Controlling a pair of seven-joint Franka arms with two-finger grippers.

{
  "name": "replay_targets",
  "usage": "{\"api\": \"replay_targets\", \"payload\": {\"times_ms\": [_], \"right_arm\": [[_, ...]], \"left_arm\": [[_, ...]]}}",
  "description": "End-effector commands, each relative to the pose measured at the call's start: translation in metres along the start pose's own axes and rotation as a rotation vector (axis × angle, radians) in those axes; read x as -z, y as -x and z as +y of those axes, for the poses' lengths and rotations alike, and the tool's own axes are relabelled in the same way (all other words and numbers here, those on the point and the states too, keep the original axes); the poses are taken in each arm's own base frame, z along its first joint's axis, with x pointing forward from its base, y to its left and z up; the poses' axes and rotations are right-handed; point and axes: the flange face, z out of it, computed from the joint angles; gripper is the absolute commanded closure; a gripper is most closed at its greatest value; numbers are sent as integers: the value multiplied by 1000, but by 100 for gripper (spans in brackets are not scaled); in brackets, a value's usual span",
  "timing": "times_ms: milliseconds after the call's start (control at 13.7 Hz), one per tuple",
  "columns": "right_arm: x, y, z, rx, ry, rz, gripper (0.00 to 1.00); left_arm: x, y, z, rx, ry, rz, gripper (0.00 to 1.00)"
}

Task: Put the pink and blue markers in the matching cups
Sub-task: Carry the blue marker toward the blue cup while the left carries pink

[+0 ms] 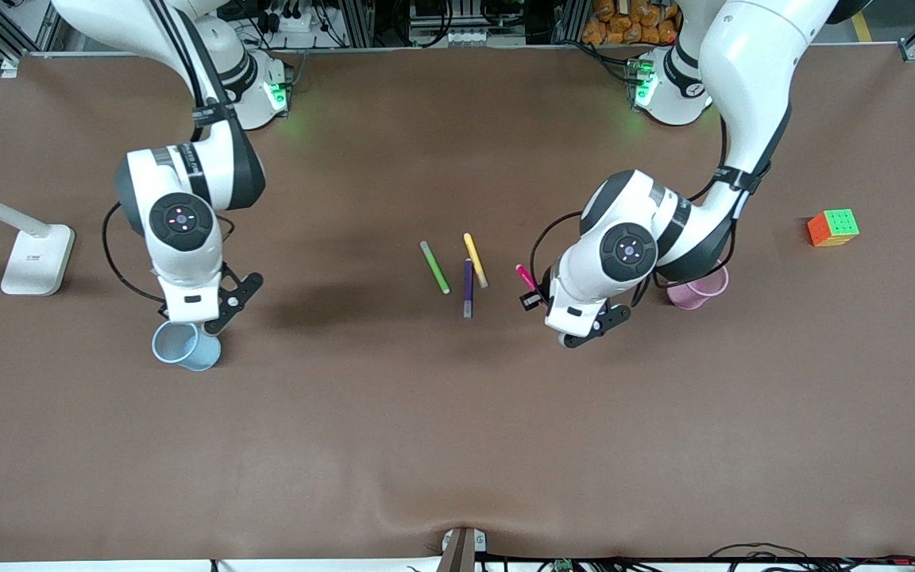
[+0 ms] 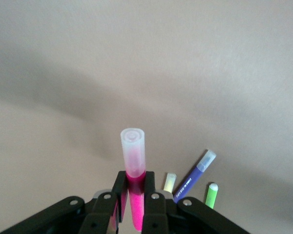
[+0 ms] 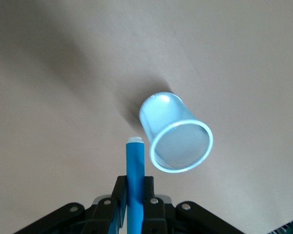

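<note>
Gripping: left hand the pink marker, right hand the blue marker; no legible writing.

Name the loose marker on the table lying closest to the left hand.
The yellow marker. It lies nearer the left hand, which grips the pink marker, than the dark purple marker or green marker.

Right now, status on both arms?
Left gripper shut on pink marker, beside pink cup. Right gripper shut on blue marker, by blue cup. Neither marker in yet.
</note>
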Motion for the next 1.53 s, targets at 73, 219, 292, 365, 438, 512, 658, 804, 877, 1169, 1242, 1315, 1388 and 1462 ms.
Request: {"api": "replay_targets", "payload": {"times_ms": [73,219,292,365,438,512,658,804,877,1169,1242,1315,1388,1462], "right_arm": [[-25,24,12,51,77,4,100],[-38,28,15,85,104,34,100],[-44,35,23,99,124,43,100],[-52,40,26,114,146,56,100],[-58,43,28,128,171,74,100],[-63,46,30,129,179,83,100],[-69,42,27,138,187,104,100],[-82,36,22,151,197,136,100],[-90,36,19,156,197,146,100],[-100,35,17,155,201,168,100],[-100,35,17,154,201,169,100],[-99,35,17,151,202,170,73],[-98,35,18,149,205,172,44],[-98,37,20,147,204,170,41]], "left_arm": [[23,0,-13,-10,-57,67,100],[36,-3,-19,4,-62,73,100],[43,-5,-23,14,-64,79,100],[50,-2,-24,14,-65,85,100],[56,-1,-25,14,-68,91,100],[65,1,-26,7,-70,114,100],[76,5,-31,-8,-97,181,100],[82,4,-33,25,-108,225,100],[85,3,-34,41,-116,256,100],[96,-1,-39,71,-120,304,100],[103,-7,-45,82,-120,318,100],[102,-6,-49,78,-134,330,100],[104,-5,-53,65,-152,358,100],[104,-10,-61,67,-168,375,100]]}}
